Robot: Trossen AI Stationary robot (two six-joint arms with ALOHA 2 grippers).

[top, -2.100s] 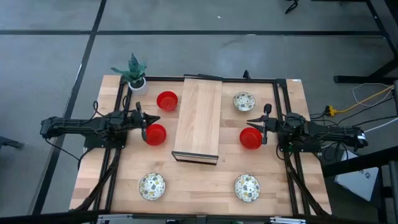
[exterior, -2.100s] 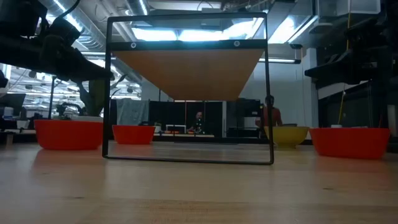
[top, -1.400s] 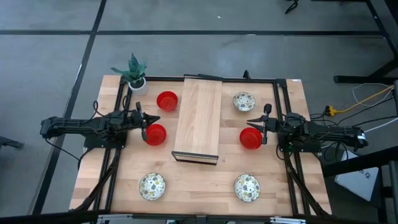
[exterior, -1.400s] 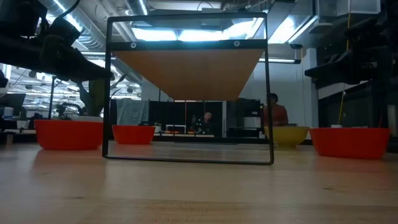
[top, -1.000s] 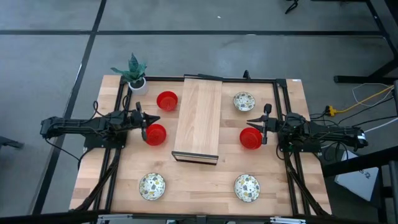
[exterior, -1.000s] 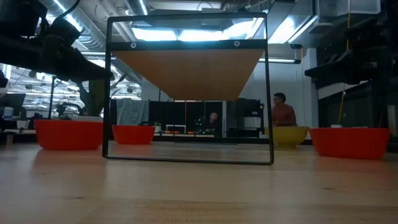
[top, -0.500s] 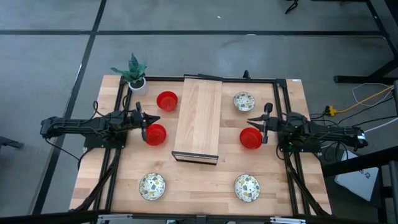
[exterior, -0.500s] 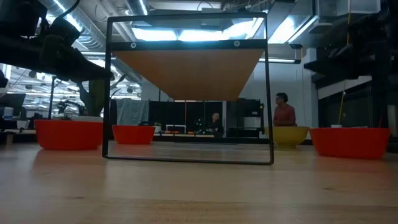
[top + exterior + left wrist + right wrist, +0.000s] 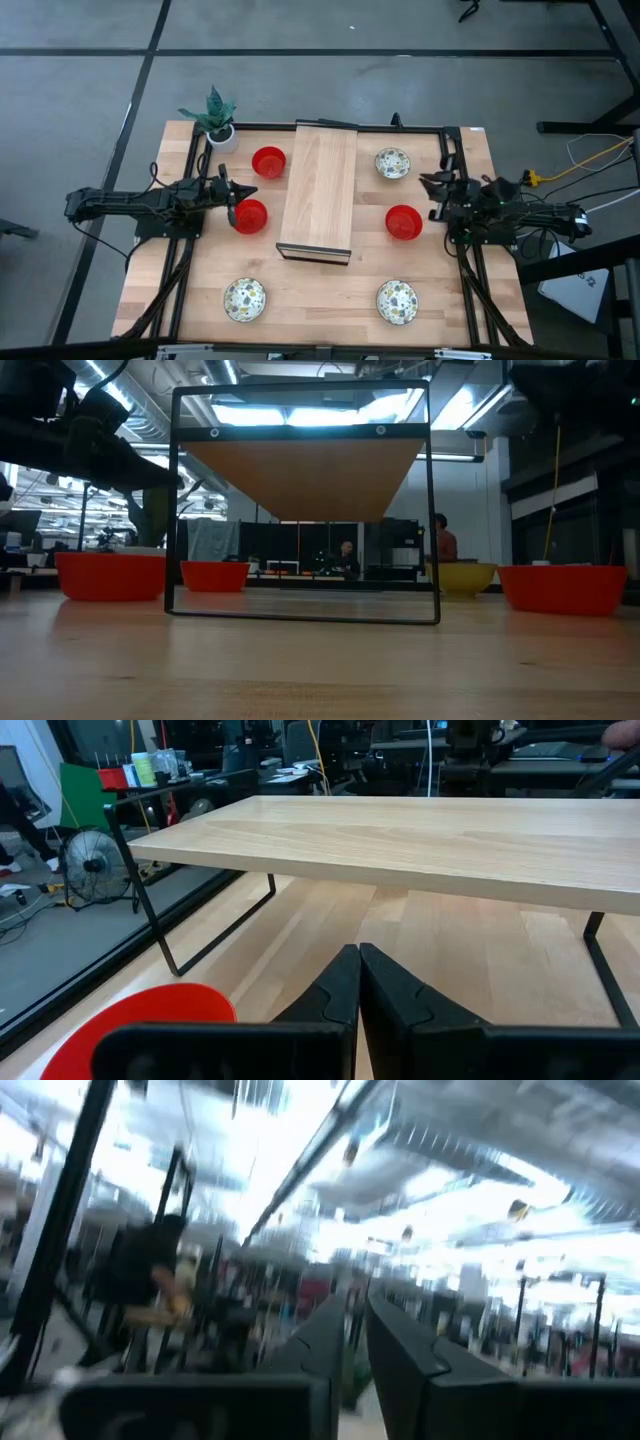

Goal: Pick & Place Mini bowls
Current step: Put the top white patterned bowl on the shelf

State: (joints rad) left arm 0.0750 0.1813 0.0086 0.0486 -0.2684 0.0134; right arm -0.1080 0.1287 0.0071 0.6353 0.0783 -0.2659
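Bowls [image 9: 403,222] all on desk [image 9: 320,290], none visibly placed; left gripper [image 9: 232,190] jaws closed, empty, twelve o'clock of red bowl [image 9: 249,215]; right gripper [image 9: 432,186] nearly closed, empty.

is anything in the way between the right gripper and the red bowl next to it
Nothing visible. In the high view the right gripper sits just off the red bowl, toward the table's right edge, with only bare table between them. The wooden shelf lies on the bowl's other side.
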